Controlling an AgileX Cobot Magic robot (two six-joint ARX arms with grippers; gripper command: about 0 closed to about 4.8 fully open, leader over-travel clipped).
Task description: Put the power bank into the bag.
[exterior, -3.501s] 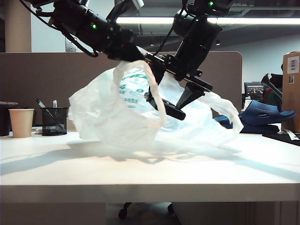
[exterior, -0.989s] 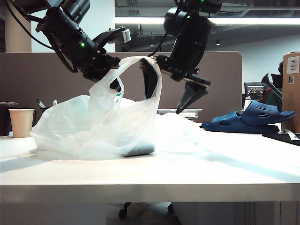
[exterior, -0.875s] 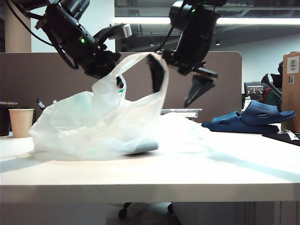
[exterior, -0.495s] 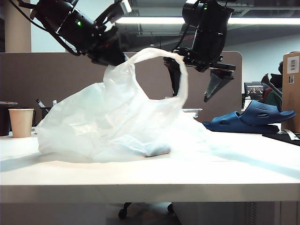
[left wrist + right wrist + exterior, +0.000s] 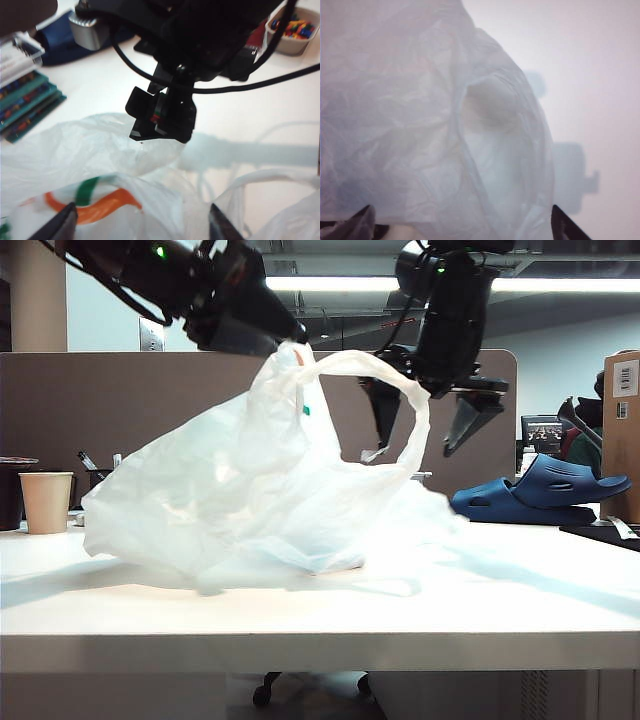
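You see the large crinkled translucent white plastic carrier bag (image 5: 250,500) slumped on the white table (image 5: 320,610), one loop handle arching toward the right. The flat black power bank cannot be made out for certain; only a faint dark shade shows low inside the bag. Your left gripper (image 5: 142,222) hangs over the bag's peak at upper left; its fingertips stand well apart across the green-and-orange logo (image 5: 95,202), clamping nothing. Your right gripper (image 5: 425,425) hovers beside the loop handle, spread wide and empty. A dark blue rubber sandal (image 5: 540,490) lies at the right.
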